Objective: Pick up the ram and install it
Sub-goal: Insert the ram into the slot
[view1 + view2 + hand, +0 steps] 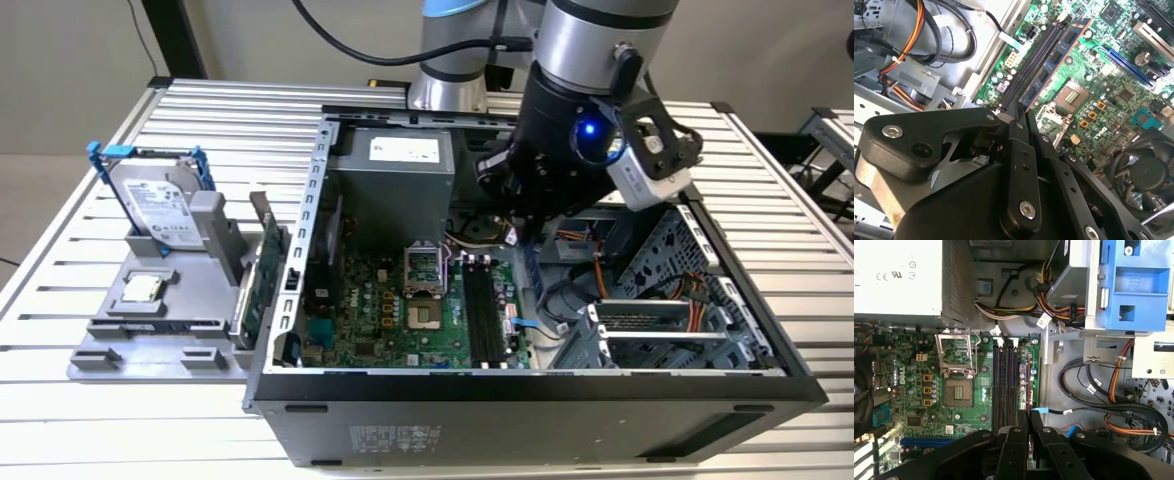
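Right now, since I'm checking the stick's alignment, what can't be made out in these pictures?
- Second wrist view: the ram's held end is hidden between the fingers of the gripper. Whether it touches the memory slots can't be told.
- First wrist view: the slots' near ends are covered by the gripper.
- Exterior view: the arm's wrist blocks whatever lies under it in the case.

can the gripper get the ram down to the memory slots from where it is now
Probably yes. The gripper holds the ram well above the board, off to one side of the memory slots, and nothing lies between them.
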